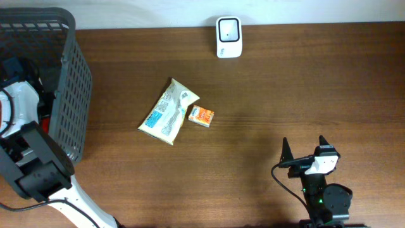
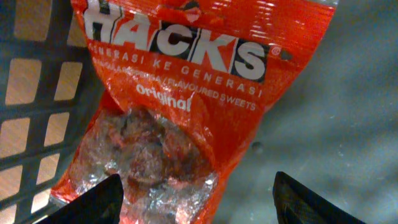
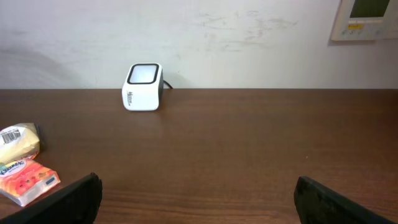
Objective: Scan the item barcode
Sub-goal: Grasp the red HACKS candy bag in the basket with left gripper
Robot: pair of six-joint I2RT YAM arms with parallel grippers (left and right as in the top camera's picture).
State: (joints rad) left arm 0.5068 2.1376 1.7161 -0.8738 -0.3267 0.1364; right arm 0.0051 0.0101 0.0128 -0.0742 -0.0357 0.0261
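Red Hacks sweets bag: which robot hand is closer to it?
Left. The left hand hovers directly over the bag inside the basket; the right hand is far across the table, near its opposite corner.

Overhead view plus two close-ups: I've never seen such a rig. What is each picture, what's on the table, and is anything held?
Two robot arms work at a brown wooden table. The overhead view looks straight down; each other picture comes from a camera on one wrist. On the table lie a white box-shaped barcode scanner, a pale crinkled packet with blue print and a small orange box. The left gripper reaches into a grey plastic mesh basket, open over a red Hacks sweets bag, not gripping it. The right gripper is open and empty.
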